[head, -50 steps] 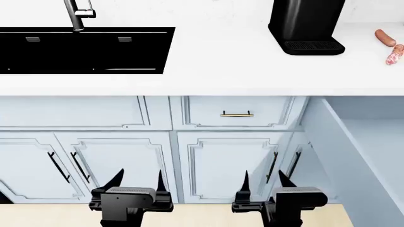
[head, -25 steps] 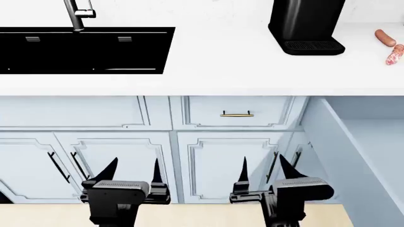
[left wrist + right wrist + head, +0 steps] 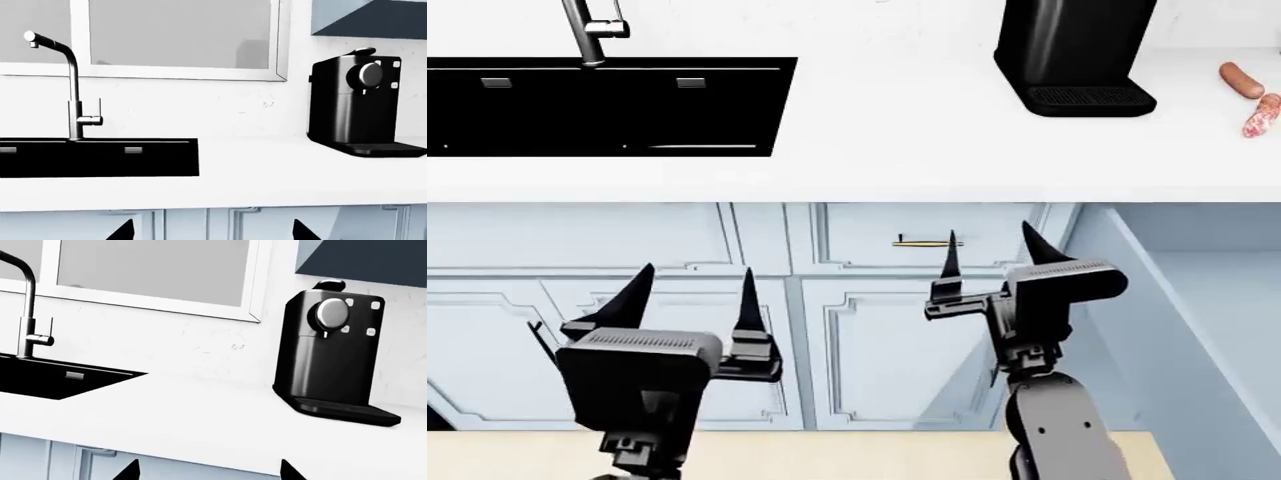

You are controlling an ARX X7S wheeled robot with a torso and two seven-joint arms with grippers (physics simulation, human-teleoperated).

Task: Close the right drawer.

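Both grippers hang empty with fingers spread apart, the left gripper (image 3: pixel 694 295) before the cabinet doors (image 3: pixel 667 345), the right gripper (image 3: pixel 988 258) raised near a small closed drawer (image 3: pixel 928 238). The right drawer (image 3: pixel 1174 330) stands pulled far out at the head view's right edge, under the table (image 3: pixel 868 150); its front is out of sight. The right arm should probably swing outward past the drawer's side wall, meet the front squarely, then push straight inward without scraping.
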